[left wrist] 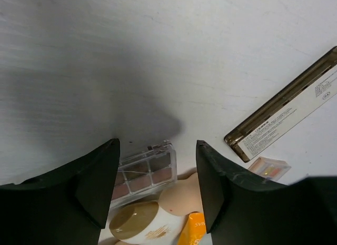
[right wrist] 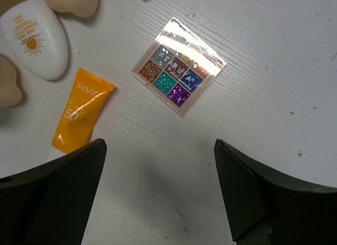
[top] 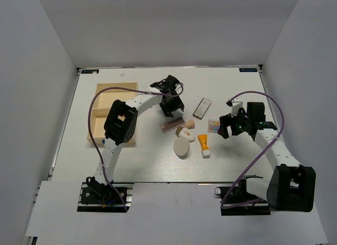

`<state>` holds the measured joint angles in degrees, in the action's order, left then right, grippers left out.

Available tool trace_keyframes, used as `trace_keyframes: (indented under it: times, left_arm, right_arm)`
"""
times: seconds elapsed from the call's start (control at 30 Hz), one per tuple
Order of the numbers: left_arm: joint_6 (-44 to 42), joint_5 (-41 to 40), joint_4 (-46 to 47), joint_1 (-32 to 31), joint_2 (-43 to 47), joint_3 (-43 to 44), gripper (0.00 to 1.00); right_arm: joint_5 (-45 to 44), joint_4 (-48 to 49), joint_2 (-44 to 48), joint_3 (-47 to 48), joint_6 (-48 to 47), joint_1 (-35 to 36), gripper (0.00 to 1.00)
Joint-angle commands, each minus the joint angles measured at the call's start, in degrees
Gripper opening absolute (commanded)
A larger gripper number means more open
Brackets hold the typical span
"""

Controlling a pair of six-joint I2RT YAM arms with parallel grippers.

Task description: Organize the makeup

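Left tool spreads wide and empty above one slim case, right tool likewise near the multicolour palette; flat cases may skid across the counter or jostle crowded neighbours; counted: two slim cases, one palette, one orange tube, one sponge, one compact.
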<state>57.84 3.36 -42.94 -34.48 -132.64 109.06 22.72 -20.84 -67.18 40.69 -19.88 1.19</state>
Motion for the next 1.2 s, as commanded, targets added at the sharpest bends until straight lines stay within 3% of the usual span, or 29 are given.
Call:
trace_keyframes:
  times: [0.0,0.23,0.47,0.67,0.83,1.17]
  left_arm:
    - [-2.9,-2.3,1.1,1.1,6.0,-0.6,0.7]
    - [-13.6,2.5,-0.3,4.3,6.3,8.9,0.83]
    - [-35.9,3.7,-7.2,4.9,11.3,1.8,0.82]
    - [-48.6,9.7,-2.0,2.8,17.9,-10.3,0.81]
    - [-53.9,11.4,5.0,2.2,21.9,-18.1,0.82]
    - [-59.6,3.4,6.6,-3.7,16.4,-17.8,0.82]
  right_arm:
    - [1.4,-0.1,0.7,0.9,0.5,0.0,0.89]
    - [1.2,-0.5,1.7,0.6,0.3,0.0,0.89]
    - [1.2,-0.7,2.3,0.1,0.5,-0.1,0.89]
    - [2.4,-1.4,0.9,1.2,0.6,0.0,0.89]
    - [2.9,-2.3,0.7,1.9,0.5,0.1,0.89]
    - [2.5,-4.2,1.3,3.1,-0.1,0.0,0.89]
